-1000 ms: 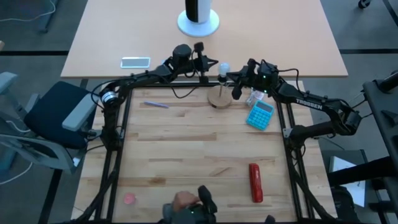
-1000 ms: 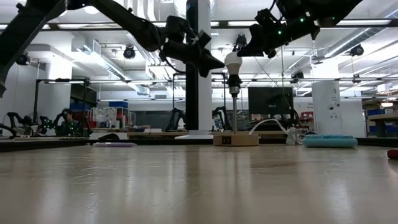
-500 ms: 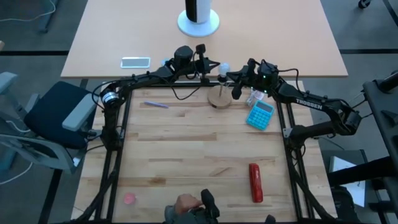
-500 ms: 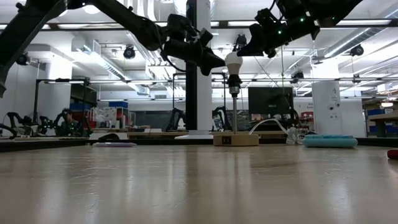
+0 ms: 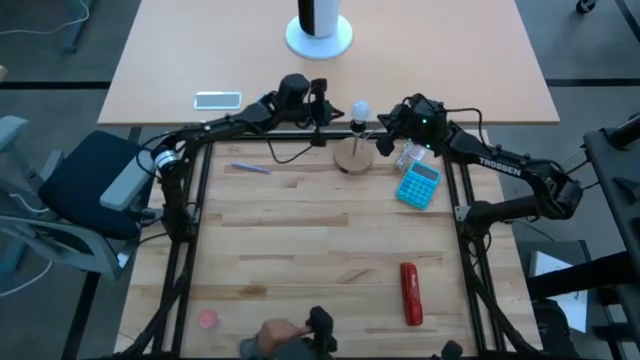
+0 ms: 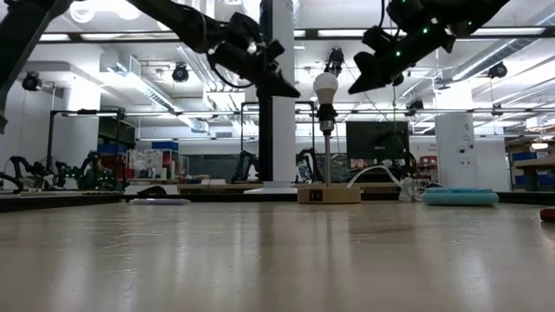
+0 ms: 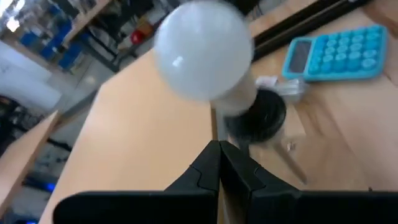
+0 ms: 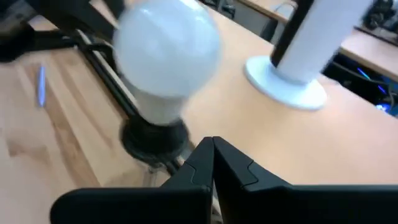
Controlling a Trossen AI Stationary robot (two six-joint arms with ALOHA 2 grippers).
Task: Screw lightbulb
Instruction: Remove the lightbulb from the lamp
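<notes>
The white lightbulb (image 6: 326, 87) stands upright in a dark socket (image 6: 327, 113) atop a thin post on the round wooden disc (image 5: 353, 158). It also shows in the high view (image 5: 358, 108) and both wrist views (image 7: 202, 56) (image 8: 168, 53). My left gripper (image 6: 297, 94) is shut, its tip a short way to the bulb's left. My right gripper (image 6: 352, 87) is shut, its tip a short way to the bulb's right. Both point slightly downward at the bulb and touch nothing.
A blue calculator (image 5: 418, 184) lies right of the disc. A red object (image 5: 410, 293) lies near the front right, a pen (image 5: 250, 168) to the left, and a phone (image 5: 217, 99) and white cylinder (image 5: 319, 30) on the far table. A person's hand (image 5: 280, 335) shows at the near edge.
Both shut grippers have drawn back from the bulb. The left has gone toward the table's left, the right toward the table's right, and both have tipped. The bulb stays upright in its socket.
</notes>
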